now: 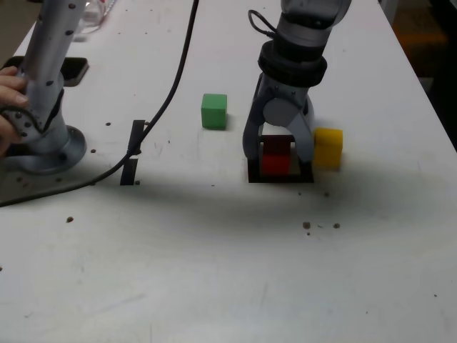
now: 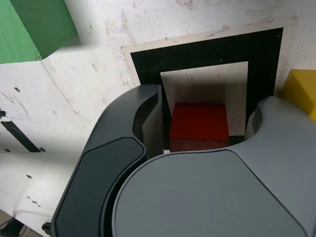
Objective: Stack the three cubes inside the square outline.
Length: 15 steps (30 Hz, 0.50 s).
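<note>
Since red cube (image 2: 198,125) sits inside square outline (image 2: 261,59), one down; pincer (image 1: 278,153) released, straddling it; green cube (image 1: 213,111), yellow cube (image 1: 328,146) unstacked on desk (image 1: 214,250).

The surface (image 1: 214,257) is white and matt, smooth but scuffed, with dark specks and faint scratches. The square outline (image 2: 207,54) looks like flat black tape, matt, its edges slightly ragged. The red cube (image 2: 198,123), green cube (image 1: 213,111) and yellow cube (image 1: 328,146) have plain, matt, smooth faces, plastic or painted wood, hard to tell which. The fingers (image 2: 148,106) look like moulded grey plastic with a soft sheen. A black cable (image 1: 175,78) seems rubbery and smooth. A second arm's base (image 1: 46,146) looks like painted grey metal or plastic
</note>
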Motion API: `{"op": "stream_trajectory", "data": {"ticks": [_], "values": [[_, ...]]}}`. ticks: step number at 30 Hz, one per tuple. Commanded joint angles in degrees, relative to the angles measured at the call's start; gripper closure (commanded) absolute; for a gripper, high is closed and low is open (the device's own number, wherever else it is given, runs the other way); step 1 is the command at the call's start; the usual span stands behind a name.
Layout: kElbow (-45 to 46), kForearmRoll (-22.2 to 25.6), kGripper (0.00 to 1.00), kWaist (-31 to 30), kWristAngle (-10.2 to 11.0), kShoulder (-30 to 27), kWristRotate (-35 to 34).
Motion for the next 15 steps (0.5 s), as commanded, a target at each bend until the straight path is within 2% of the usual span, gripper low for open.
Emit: {"op": "stream_trajectory", "data": {"ticks": [1, 8, 15], "values": [[0.04, 0.17, 0.26, -0.06, 0.43, -0.82, 0.06], [-0.21, 0.55, 0.26, -0.05, 1.77, -3.69, -0.11], [-0.5, 1.69, 0.26, -0.06, 4.92, -8.44, -0.62]]}}
